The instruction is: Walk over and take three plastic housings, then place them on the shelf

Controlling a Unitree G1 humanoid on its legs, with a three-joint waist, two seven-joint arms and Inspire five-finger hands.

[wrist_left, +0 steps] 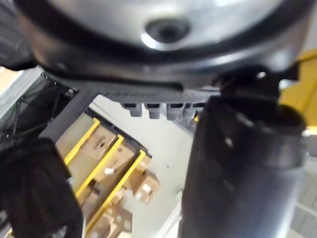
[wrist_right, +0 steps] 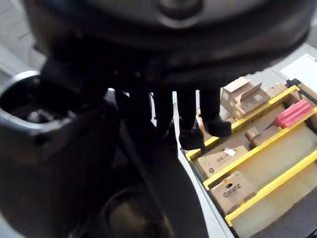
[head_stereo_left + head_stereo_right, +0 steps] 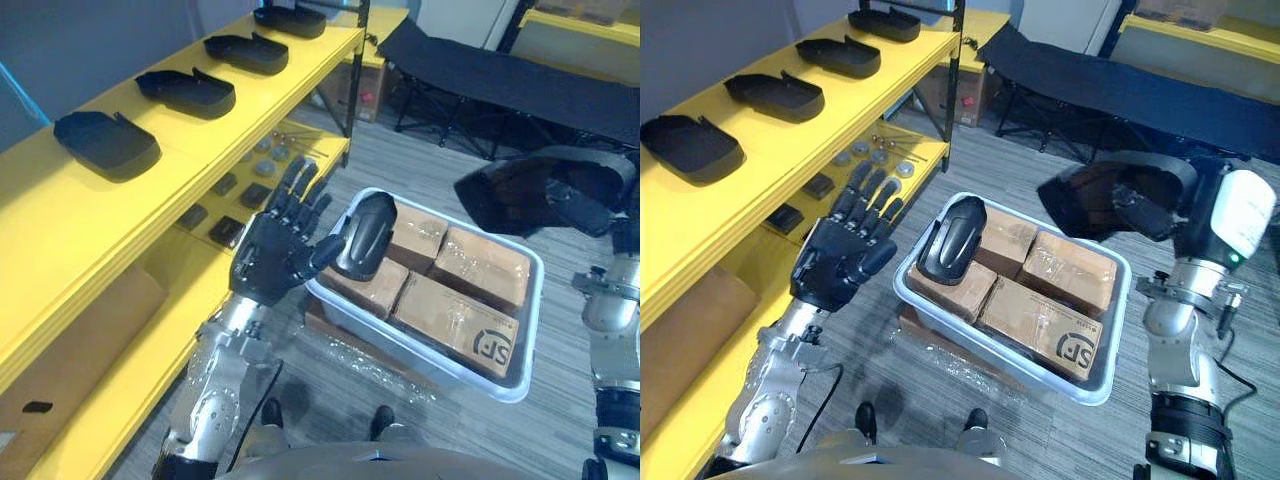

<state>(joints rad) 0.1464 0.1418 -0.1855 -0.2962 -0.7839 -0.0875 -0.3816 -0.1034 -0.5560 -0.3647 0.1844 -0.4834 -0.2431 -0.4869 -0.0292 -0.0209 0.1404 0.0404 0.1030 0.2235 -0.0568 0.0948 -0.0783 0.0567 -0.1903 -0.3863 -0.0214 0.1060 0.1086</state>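
Clutching a black plastic housing (image 3: 1075, 205), the right hand (image 3: 1150, 218) holds it high, seemingly for the shelf (image 3: 200, 150); left hand (image 3: 272, 252) hangs splayed, empty, a second housing (image 3: 362, 235) in the tub (image 3: 530, 300) beside its thumb.

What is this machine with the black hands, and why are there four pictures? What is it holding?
It is a walking robot with two arms. The two wide pictures come from cameras in its head, looking down; the two close ones come from cameras on its wrists. Its left hand is open, raised beside a grey bin of cardboard boxes. One black plastic housing lies on those boxes. Its right hand grips a second housing. Four more housings sit in a row on the yellow shelf.
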